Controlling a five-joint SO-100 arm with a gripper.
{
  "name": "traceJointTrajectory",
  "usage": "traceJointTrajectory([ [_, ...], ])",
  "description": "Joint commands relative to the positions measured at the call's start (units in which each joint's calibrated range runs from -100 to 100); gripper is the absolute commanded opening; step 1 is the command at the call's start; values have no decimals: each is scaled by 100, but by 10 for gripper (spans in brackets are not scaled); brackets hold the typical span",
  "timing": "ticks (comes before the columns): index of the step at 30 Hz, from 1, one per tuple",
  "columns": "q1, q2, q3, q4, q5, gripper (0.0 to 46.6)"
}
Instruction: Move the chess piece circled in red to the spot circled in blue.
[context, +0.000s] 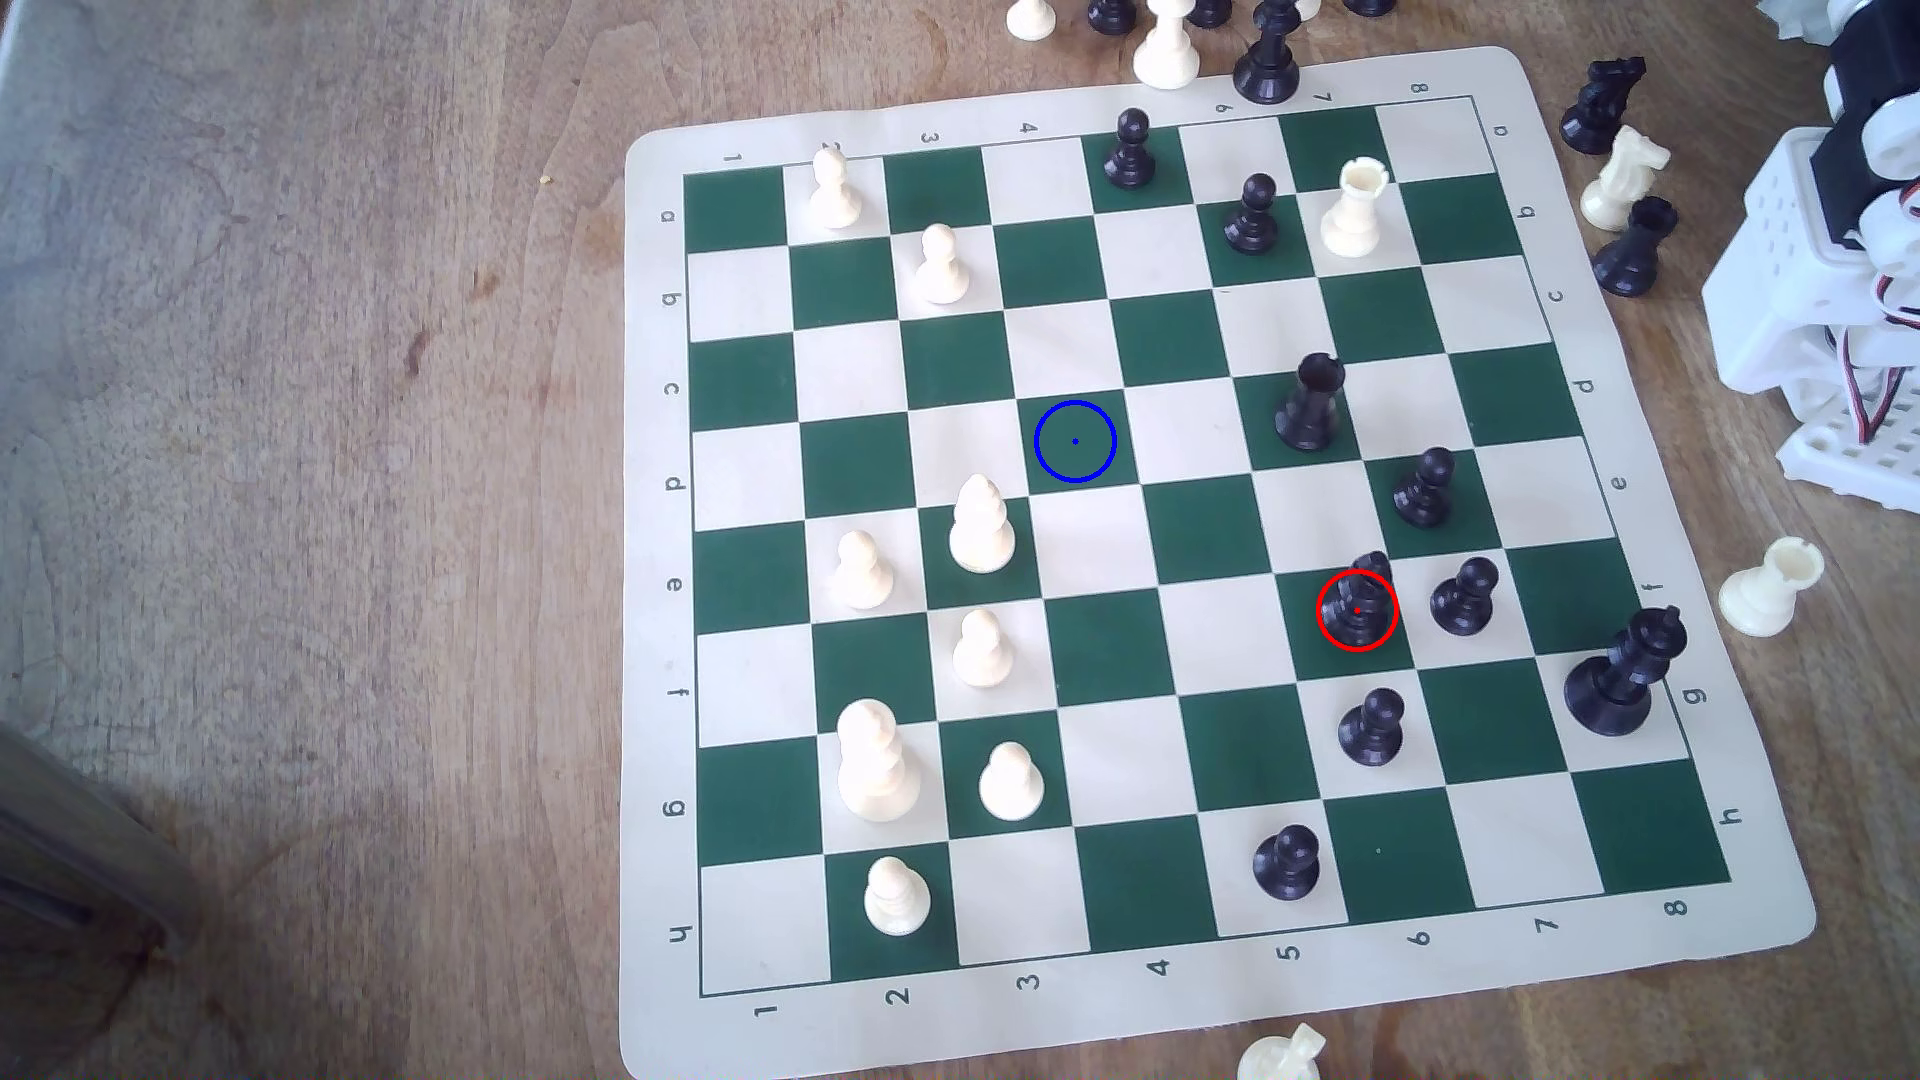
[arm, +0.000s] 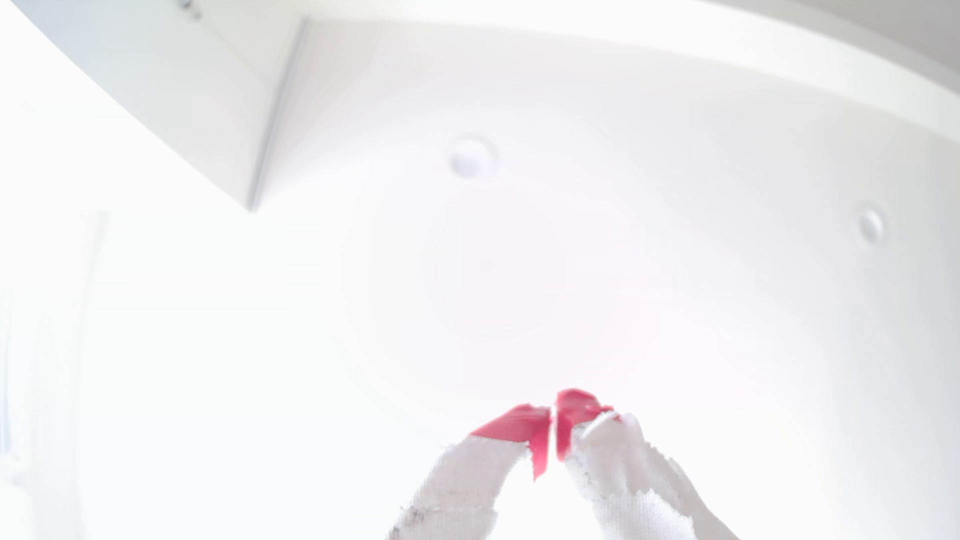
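Black chess piece (context: 1357, 608): right-centre of the exterior view, red-ringed, untouched. The spot (context: 1075, 441): mid-frame, vacant. Gripper (arm: 553, 415): red tips pressed together, empty. Step: approach pending; next, spread jaws, descend between neighbouring pawns.

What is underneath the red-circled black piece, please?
The chess piece stands on a dark green square of the board. Its base covers the square's centre, so any mark there is hidden.
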Motion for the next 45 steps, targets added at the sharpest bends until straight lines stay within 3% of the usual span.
traceJointTrajectory([
  [1, -6, -20, 90, -119, 39, 2],
  [22, -61, -28, 90, 119, 10, 2],
  [25, -444, -28, 90, 954, 15, 8],
  [26, -530, -28, 90, 1183, 29, 29],
  [27, -734, -28, 90, 1798, 34, 79],
  [30, -984, -20, 90, 2862, 73, 74],
  [32, -1070, -20, 90, 3968, 498, 2],
  [33, -1070, -20, 90, 4361, 542, 2],
  [36, -1047, -20, 90, 6065, 498, 2],
  [39, -953, -20, 90, 7555, 78, 2],
  [45, -1203, -20, -100, 10168, 78, 2],
])
